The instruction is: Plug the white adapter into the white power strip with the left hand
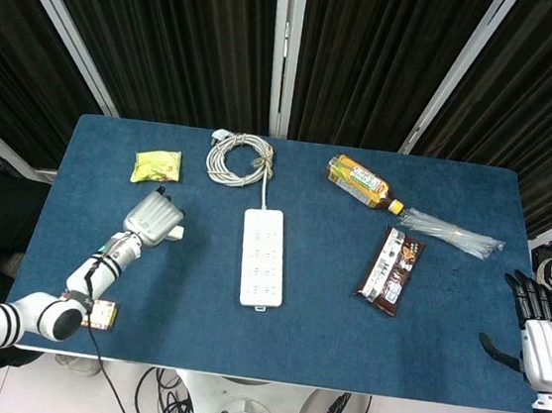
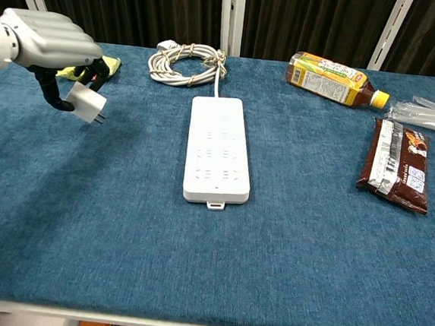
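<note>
The left hand point(image 2: 50, 34) pinches the adapter point(image 2: 85, 103) between its dark fingertips and holds it clear of the blue counter point(image 2: 121, 223), tilted so the prongs point down and to the right. In the head view the hand point(image 1: 153, 219) sits left of the strip point(image 1: 262, 257), near but apart from it, with a corner of the adapter point(image 1: 176, 232) peeking out on its right side. The strip point(image 2: 218, 148) lies flat in the middle of the counter, long axis running away from the robot, and its cord leads back to a coil point(image 2: 186, 63) near the far edge. A yellow packet point(image 1: 156, 165) lies just behind the left hand. To the right of the strip are a bottle point(image 2: 333, 79) on its side, a clear plastic sleeve point(image 1: 450, 232) and a brown snack bar point(image 2: 398, 163). The right hand point(image 1: 540, 336) is off the counter's right edge, well away from everything, holding nothing with its fingers straight and slightly apart.
</note>
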Motion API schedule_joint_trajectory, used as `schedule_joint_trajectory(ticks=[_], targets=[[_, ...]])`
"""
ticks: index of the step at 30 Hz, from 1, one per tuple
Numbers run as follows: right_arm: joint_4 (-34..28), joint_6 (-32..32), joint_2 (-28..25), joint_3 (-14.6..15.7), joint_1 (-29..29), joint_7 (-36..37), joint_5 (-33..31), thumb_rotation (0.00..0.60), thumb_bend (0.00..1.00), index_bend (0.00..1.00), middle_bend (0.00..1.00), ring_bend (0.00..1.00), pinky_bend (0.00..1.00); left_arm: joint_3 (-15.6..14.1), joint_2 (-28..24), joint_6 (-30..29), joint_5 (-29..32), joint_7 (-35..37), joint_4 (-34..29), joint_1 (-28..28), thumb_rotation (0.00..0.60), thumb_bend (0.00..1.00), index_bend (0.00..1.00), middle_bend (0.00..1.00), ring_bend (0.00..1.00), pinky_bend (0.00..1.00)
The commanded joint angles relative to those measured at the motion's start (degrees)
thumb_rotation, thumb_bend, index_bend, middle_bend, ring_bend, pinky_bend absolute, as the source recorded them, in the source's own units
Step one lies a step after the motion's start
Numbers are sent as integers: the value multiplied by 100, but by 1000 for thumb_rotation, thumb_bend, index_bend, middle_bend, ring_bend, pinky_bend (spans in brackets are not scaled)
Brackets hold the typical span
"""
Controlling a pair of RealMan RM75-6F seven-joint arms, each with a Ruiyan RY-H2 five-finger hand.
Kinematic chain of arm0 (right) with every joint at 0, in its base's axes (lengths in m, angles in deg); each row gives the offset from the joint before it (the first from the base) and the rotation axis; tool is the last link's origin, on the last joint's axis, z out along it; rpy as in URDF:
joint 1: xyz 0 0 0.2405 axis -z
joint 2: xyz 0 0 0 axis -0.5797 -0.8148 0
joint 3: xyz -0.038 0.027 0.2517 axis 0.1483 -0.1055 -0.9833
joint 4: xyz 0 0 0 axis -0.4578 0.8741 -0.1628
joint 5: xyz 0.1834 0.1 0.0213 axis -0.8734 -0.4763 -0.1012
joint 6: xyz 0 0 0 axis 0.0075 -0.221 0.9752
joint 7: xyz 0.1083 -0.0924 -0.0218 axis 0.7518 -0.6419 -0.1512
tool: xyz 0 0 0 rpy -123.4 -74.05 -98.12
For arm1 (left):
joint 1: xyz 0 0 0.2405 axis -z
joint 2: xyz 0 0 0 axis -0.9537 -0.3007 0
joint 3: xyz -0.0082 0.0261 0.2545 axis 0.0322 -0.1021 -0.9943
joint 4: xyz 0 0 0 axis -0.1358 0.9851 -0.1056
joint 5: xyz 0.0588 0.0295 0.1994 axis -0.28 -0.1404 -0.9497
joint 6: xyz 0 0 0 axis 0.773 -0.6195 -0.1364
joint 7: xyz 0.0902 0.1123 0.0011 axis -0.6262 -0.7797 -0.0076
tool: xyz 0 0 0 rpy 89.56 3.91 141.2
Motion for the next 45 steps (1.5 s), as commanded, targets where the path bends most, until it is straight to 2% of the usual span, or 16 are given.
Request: schedule_joint_trajectory(ticks=[1,15,23,31,40,45], targets=[[27,4,-1,-1,16,34,-25,600,147,0,12,0,0,-206,5,-33,814,-669,-328,430,600,450,532,581,391,241],[127,42,65,2,19,94,-23,600,146,0,11,0,0,-610,92,-376,1659,-1333,-466,983,600,449,511,563,391,223],[132,41,62,-3,37,103,-42,600,146,0,11,0,0,-858,243,-796,2501,-2318,-673,1550,600,448,503,556,391,213],[184,36,55,-3,61,182,-56,600,146,0,14,0,0,-1149,644,-1253,3828,-3572,-715,2187,600,449,497,552,391,192],[321,74,85,-6,72,322,-90,600,146,0,16,0,0,-1150,1023,-1507,4621,-4009,-610,2534,600,449,482,537,391,185],[362,77,92,-13,72,371,-88,600,146,0,16,0,0,-1061,1163,-1622,4893,-4212,-604,2726,600,443,432,510,379,171]])
